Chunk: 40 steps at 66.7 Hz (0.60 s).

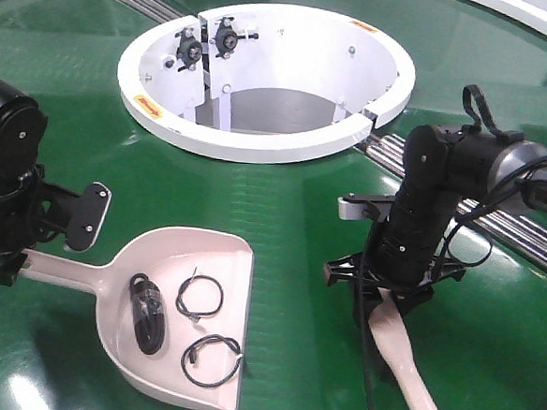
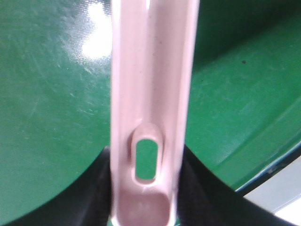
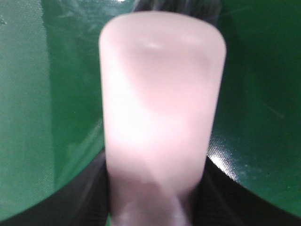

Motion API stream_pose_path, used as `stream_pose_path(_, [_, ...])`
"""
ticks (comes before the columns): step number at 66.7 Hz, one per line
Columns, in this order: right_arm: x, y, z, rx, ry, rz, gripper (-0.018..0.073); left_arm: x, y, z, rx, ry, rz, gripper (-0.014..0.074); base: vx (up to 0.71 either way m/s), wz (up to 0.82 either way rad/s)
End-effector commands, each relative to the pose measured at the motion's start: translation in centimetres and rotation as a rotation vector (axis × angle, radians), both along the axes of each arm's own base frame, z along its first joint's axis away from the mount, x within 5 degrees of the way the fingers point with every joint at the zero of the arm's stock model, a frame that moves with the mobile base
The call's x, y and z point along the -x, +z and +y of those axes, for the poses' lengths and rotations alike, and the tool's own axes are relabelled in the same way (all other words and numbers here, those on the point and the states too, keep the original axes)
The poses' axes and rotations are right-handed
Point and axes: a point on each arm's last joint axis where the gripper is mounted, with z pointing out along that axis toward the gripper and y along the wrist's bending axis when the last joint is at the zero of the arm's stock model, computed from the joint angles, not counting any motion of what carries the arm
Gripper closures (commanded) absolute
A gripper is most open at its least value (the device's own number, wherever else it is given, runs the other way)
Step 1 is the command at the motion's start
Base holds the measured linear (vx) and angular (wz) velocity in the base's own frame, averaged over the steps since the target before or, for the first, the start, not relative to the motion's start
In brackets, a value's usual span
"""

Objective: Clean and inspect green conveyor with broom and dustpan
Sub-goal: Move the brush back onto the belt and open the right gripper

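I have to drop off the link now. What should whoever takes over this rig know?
Left gripper: shut on the handle of the dustpan, near its hang hole.
Right gripper: shut on the broom, which is held to the right of the pan and apart from it.
The pan sits on the green conveyor in front of the white hub.
Done: three black wire pieces lie inside the pan. No other loose bits show on the belt in view.
Left: probably lift the pan level and empty it, then inspect the belt outside these views.
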Motion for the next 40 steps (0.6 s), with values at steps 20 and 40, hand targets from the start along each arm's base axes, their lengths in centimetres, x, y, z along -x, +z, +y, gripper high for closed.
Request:
stream_pose_path(20, [0.1, 2.3, -0.3, -0.012, 0.013, -0.046, -0.0083, 0.4, 1.8, -0.3, 0.019, 0.0, -0.04, 0.0619, 0.0, 0.0])
stream_pose_path(40, [0.0, 4.1, -0.2, -0.044, 0.005, -0.159, -0.0113, 0.4, 1.8, -0.3, 0.019, 0.0, -0.04, 0.0619, 0.0, 0.0])
